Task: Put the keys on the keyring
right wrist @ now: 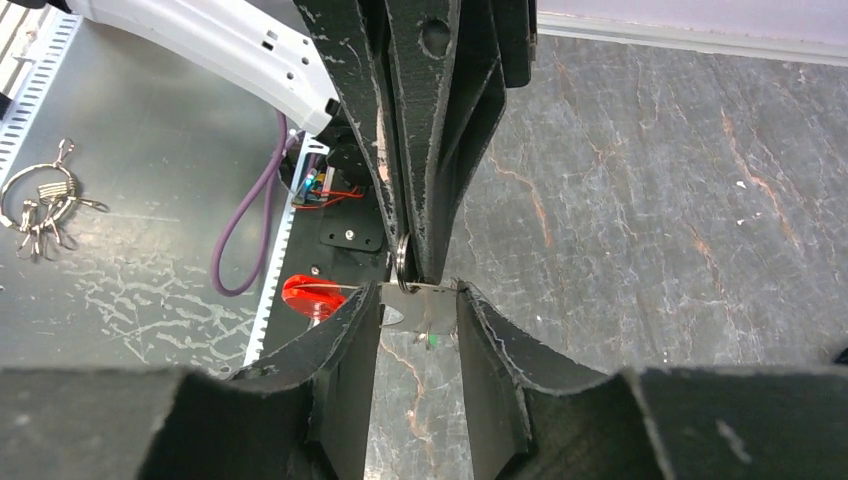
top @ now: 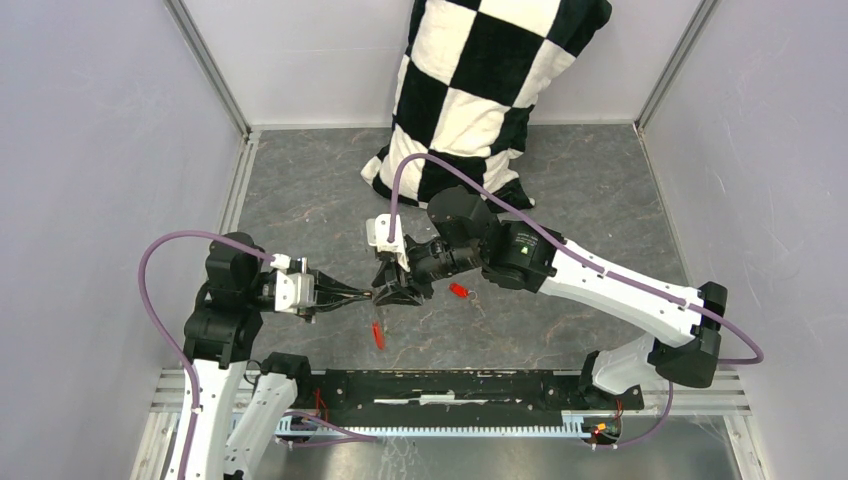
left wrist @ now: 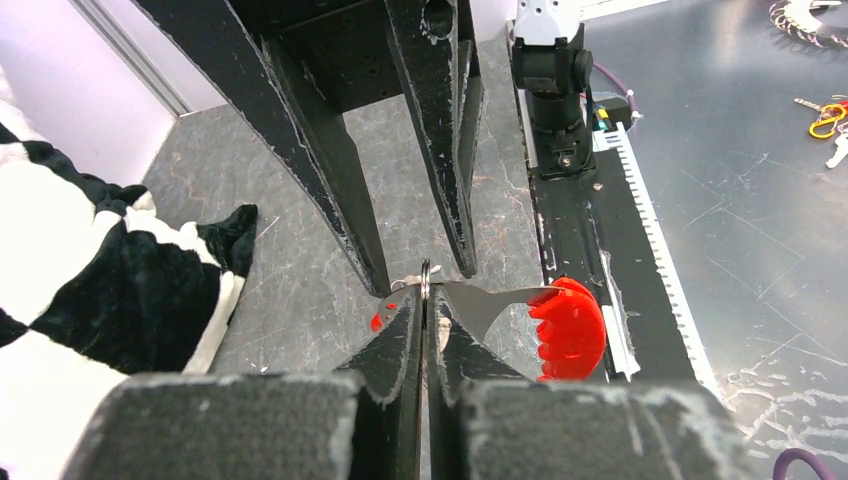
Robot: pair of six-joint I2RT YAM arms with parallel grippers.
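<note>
My left gripper (top: 366, 293) (left wrist: 425, 300) is shut on a thin silver wire ring (left wrist: 425, 272) of the keyring, edge-on between its fingertips. The ring (right wrist: 402, 262) joins the flat grey fob plate (right wrist: 420, 305), whose red end (left wrist: 570, 328) (top: 377, 335) sticks out toward the near edge. My right gripper (top: 398, 290) (right wrist: 420, 312) faces the left one tip to tip and is closing on the grey plate. The red-headed key (top: 459, 290) lies on the table just right of the grippers. A tiny green speck (right wrist: 430, 340) shows under the plate; I cannot tell if it is the green key.
A black-and-white checked pillow (top: 480, 90) lies at the back. A black rail (top: 450, 385) runs along the near edge. A spare bunch of keys (right wrist: 40, 205) lies on the metal shelf beyond it. Walls close in left and right.
</note>
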